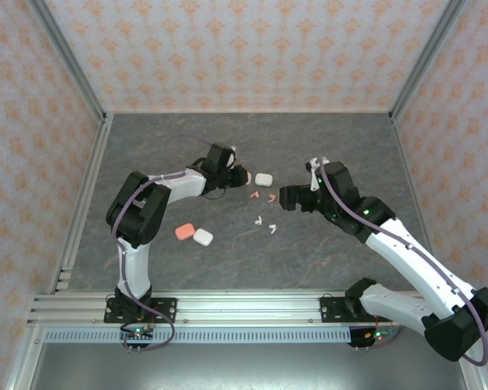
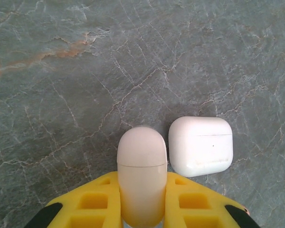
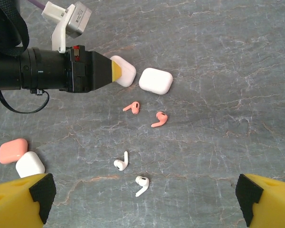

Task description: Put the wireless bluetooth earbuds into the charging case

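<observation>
The left gripper (image 3: 115,72) is clamped on a white case (image 2: 141,161). Its yellow fingers (image 2: 97,202) press the two sides of the rounded shell low at the grey marbled counter (image 2: 61,95). Whether the shell rests on the counter or hangs just above it cannot be told. Just beside it lies a second white case (image 2: 200,146), lid closed, a narrow gap between the two.

The earbuds lie loose on the counter between the two grippers, none of them touched. A pink earbud (image 3: 131,108) lies near the left gripper's tip, and a second pink earbud (image 3: 159,119) lies just beside the first. A white earbud (image 3: 121,163) and a second white earbud (image 3: 142,184) lie nearer the right gripper (image 1: 283,197). In the right wrist view both lie ahead of the gap between its fingers. That gripper stands spread wide with nothing in it.

Well apart from the earbuds, near the left arm's elbow, a pink case (image 3: 13,150) and a third white case (image 3: 30,164) lie touching each other.
</observation>
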`<state>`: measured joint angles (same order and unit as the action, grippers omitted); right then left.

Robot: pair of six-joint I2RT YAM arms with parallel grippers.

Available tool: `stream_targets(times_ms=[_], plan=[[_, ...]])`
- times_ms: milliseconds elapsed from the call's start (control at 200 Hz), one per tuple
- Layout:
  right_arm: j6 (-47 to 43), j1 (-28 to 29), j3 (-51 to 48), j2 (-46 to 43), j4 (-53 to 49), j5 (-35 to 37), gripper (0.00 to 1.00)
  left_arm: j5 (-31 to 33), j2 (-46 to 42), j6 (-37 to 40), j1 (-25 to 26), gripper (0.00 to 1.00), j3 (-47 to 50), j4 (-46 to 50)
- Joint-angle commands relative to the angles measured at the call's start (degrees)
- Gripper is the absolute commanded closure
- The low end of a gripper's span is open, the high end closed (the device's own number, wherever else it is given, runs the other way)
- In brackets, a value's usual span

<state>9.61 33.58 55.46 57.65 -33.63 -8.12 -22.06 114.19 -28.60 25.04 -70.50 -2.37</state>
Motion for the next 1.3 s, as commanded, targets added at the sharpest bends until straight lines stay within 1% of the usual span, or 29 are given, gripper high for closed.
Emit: stream_targets(times_ms=[0,135,295,510,731,746,836,921,1006,1076,1161,1211,1276,1296], plan=[[-0.6,0.0,-0.3,0.3,-0.7,-0.5,0.01,-0.3,0.9,-0.5,-0.7,0.78,-1.3,0.1],[-0.6,0.1,-0.3,0.5,-0.6,-0.7,0.01,0.0,0.9,-0.5,-1.1,0.65,-0.7,0.2],[-0.6,0.1,-0.3,0.6,-0.7,-0.7,0.01,0.4,0.8,-0.1,-1.4,0.55,-0.8,0.7],[-0.5,0.1,0.1,0.6,-1.4,-0.7,0.01,1.1,-0.2,0.3,-1.9,0.48,-0.9,1.0],[-0.2,0.0,0.2,1.0,-1.6,-2.1,0.01,2.7,-4.4,0.7,-2.2,0.45,1.1,1.0],[-0.1,0.0,0.2,1.0,-1.6,-2.2,0.01,2.9,-6.2,0.7,-2.1,0.44,1.5,0.9],[0.1,0.1,0.5,1.5,-1.7,-3.2,0.01,4.3,-10.2,1.0,-2.2,0.43,3.6,0.8],[0.2,0.4,1.2,2.6,-1.7,-4.6,0.01,6.1,-14.7,1.5,-2.4,0.38,5.9,1.3],[0.0,2.2,2.0,4.4,-1.4,-5.8,0.01,7.3,-19.2,2.0,-2.9,0.35,8.2,1.8],[0.1,4.8,3.0,6.7,-1.1,-6.2,0.01,7.5,-22.5,1.8,-4.1,0.31,10.1,2.2],[0.5,8.1,4.4,9.8,0.1,-8.0,0.01,6.7,-26.0,0.3,-6.9,0.26,12.7,2.4],[0.7,10.0,5.4,13.4,0.7,-8.7,0.01,5.7,-27.9,-0.9,-8.8,0.24,14.2,2.5],[0.4,13.0,7.4,17.0,0.5,-8.3,0.01,4.5,-30.1,-1.7,-11.2,0.22,16.0,3.6],[0.1,14.0,8.2,18.2,0.3,-7.9,0.01,4.2,-30.8,-3.4,-12.0,0.22,16.5,4.0]])
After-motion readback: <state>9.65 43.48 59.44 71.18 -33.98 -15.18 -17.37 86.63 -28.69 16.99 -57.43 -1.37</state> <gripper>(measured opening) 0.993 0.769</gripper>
